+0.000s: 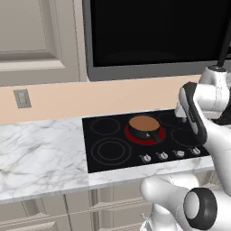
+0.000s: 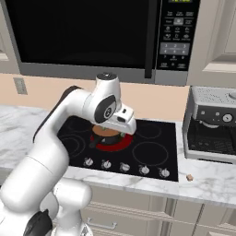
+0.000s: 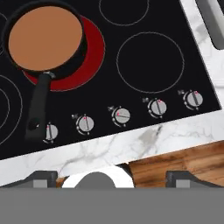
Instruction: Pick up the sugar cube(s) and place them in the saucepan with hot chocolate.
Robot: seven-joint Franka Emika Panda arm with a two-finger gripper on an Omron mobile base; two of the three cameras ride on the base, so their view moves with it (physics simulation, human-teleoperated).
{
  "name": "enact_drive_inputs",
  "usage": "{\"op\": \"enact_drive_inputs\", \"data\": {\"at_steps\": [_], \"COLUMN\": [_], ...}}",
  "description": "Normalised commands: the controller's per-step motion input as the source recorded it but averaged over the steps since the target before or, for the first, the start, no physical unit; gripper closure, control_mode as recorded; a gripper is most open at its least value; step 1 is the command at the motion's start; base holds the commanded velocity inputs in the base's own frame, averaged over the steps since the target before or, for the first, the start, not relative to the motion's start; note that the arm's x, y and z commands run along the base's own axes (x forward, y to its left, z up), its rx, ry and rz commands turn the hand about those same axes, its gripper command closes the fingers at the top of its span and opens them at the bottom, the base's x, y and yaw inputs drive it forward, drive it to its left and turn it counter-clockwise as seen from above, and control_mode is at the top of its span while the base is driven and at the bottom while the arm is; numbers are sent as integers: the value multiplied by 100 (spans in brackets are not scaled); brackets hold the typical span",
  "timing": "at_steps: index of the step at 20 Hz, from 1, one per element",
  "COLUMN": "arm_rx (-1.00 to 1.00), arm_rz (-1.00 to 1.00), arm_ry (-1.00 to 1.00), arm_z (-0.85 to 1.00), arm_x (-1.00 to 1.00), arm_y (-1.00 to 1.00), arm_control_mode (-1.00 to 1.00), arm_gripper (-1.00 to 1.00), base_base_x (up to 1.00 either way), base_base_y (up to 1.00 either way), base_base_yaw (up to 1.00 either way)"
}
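we take the saucepan [image 3: 46, 38] as our landmark: it sits on the glowing red burner [image 3: 94, 48] of the cooktop [image 3: 148, 57], brown liquid flat, handle pointing toward the knobs [image 3: 120, 116]. the gripper [image 3: 111, 177] hangs above the front edge of the cooktop, off to the handle side of the saucepan, fingers [image 3: 41, 178] spread wide and holding nothing. a small tan sugar cube [image 2: 189, 177] lies on the worktop [image 2: 207, 179], well apart from the saucepan, beyond the cooktop's right edge. we judge the next reach should centre on it squarely before closing. the microwave panel [image 2: 177, 34] lettering is too small to read.
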Motion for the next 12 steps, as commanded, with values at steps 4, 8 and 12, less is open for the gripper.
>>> {"op": "enact_drive_inputs", "data": {"at_steps": [4, 8, 12], "arm_rx": [1, 3, 3], "arm_rz": [-34, -44, -51], "arm_ry": [14, 18, 13], "arm_z": [-34, -34, -37], "arm_x": [-18, -15, -25], "arm_y": [-100, -100, -100], "arm_control_mode": [-100, -100, -100], "arm_gripper": [-100, -100, -100], "base_base_x": [0, 0, 0], "base_base_y": [0, 0, 0], "base_base_yaw": [0, 0, 0]}}
